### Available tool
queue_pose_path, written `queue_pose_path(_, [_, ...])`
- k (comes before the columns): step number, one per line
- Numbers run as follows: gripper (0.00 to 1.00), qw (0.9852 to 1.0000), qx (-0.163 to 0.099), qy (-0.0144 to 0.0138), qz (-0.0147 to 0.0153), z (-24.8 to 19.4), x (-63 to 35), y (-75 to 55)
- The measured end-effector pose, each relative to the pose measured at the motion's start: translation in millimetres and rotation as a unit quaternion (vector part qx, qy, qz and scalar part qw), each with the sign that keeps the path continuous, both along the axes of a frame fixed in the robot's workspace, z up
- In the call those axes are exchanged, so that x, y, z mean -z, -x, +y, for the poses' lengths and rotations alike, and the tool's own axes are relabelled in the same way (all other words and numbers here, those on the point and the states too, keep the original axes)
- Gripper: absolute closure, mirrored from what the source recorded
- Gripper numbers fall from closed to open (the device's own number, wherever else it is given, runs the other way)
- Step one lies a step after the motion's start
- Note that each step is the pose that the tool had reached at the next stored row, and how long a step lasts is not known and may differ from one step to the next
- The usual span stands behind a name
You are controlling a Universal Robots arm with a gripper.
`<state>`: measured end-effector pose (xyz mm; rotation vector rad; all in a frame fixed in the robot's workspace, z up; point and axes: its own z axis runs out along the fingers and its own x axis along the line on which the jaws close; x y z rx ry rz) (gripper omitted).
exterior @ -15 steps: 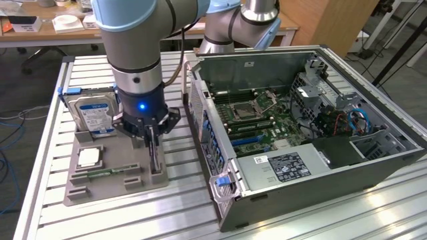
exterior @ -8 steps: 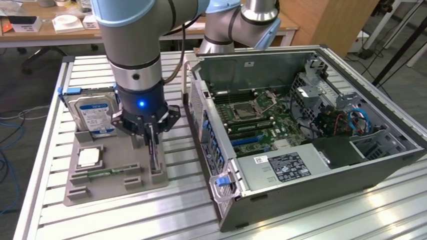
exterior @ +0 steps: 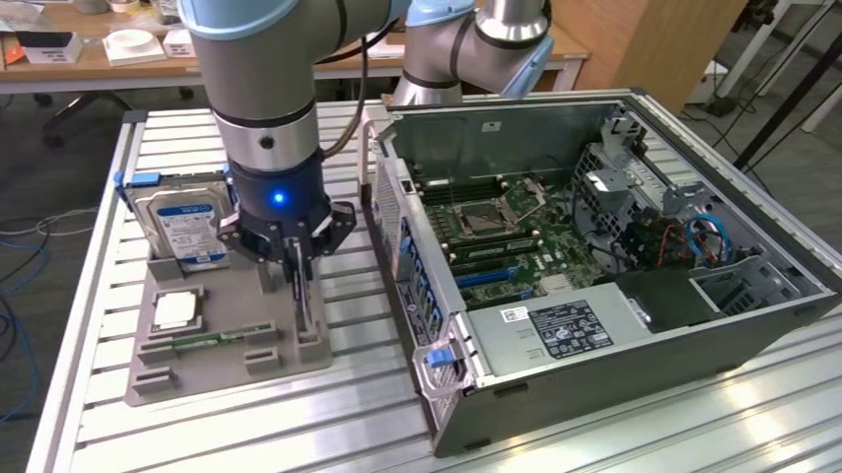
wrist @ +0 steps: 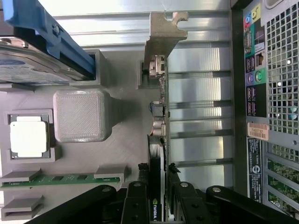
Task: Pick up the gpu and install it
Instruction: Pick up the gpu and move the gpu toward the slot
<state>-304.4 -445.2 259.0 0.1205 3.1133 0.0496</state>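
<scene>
Black thin flat rectangular gpu (wrist: pixel 156 154) stood on edge in grey plastic parts tray (exterior: pixel 217 370), beside open grey computer case (exterior: pixel 632 325) | black gripper (wrist: pixel 157 184) pinched its top edge between both jaws | risk: a hold far from the silver metal bracket (wrist: pixel 163 32) could have tilted the card and snagged it in the tray slot.

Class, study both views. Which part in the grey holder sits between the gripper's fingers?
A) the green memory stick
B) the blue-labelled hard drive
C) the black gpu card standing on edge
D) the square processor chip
C: the gripper grips the gpu with a finger on each side, and the gpu stands on edge in the grey holder.
</scene>
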Motion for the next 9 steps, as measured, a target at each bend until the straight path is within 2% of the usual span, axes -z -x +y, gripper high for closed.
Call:
queue_pose_path(4, [0.73,1.0000,0.000,-0.0001,0.0000,0.0,-4.7,0.0])
queue_pose_path(9, [0.74,1.0000,0.000,0.0000,0.0000,0.0,-5.0,0.0])
